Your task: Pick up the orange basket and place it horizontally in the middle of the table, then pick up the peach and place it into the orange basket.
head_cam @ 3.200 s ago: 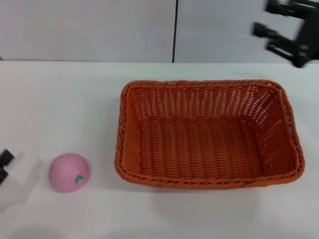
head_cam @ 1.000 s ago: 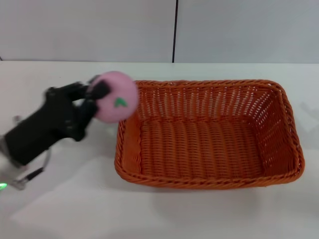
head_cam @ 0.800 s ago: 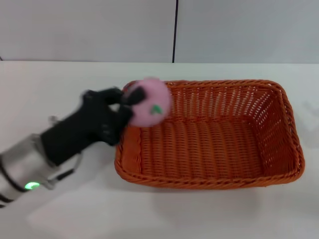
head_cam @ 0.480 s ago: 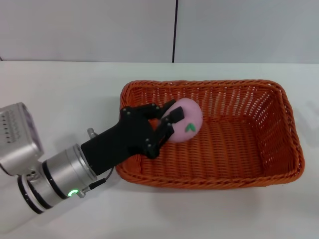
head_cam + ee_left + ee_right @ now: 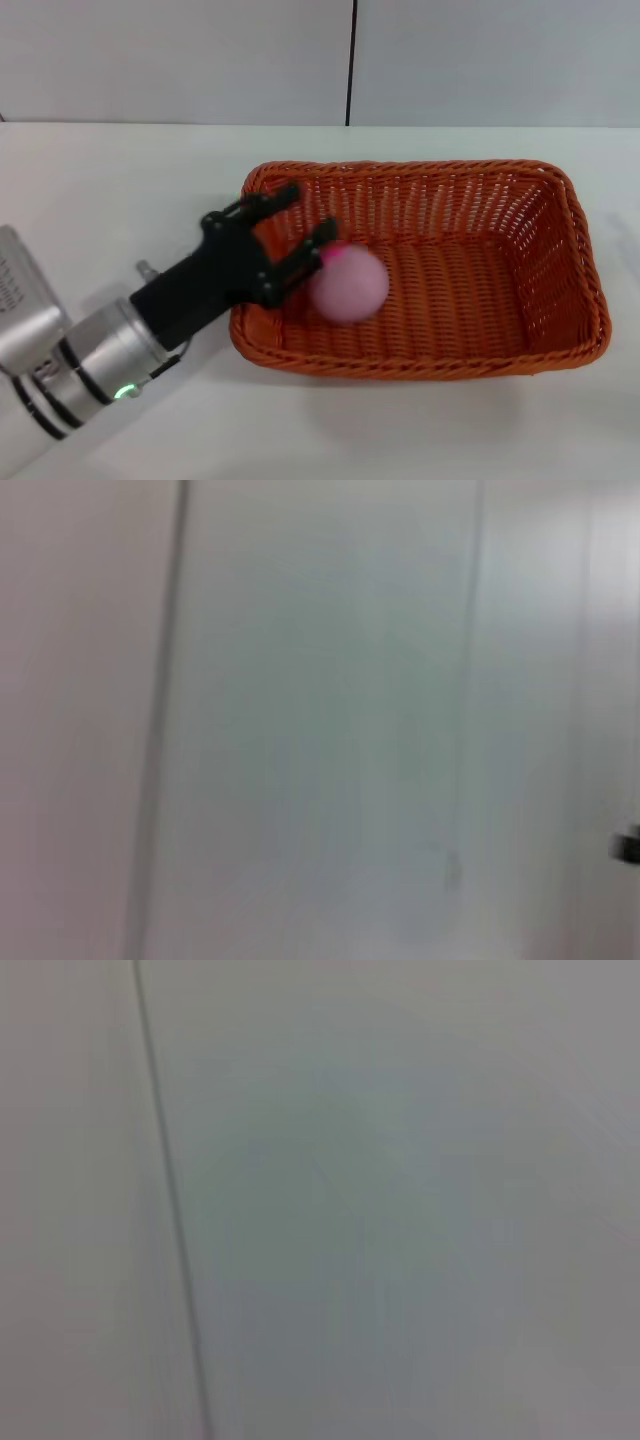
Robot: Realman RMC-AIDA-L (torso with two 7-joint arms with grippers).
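The orange basket point(image 5: 585, 270) lies lengthwise across the middle of the white table point(image 5: 110, 180). The pink peach point(image 5: 348, 284) sits inside it, on the woven floor toward the basket's left half. My left gripper point(image 5: 304, 218) reaches over the basket's left rim with its black fingers point(image 5: 283, 196) spread open, and nothing is between them. One fingertip is right beside the peach's upper left edge. The right gripper is out of view. Both wrist views show only a blurred pale wall.
A pale wall with a dark vertical seam point(image 5: 351, 60) runs behind the table. Bare tabletop lies to the left of the basket and in front of it, where my left arm's silver forearm point(image 5: 80, 365) crosses.
The left gripper carried the peach over the basket's left rim, then opened. The peach has dropped from the fingers to the basket floor, and the gripper has drawn back slightly to the left.
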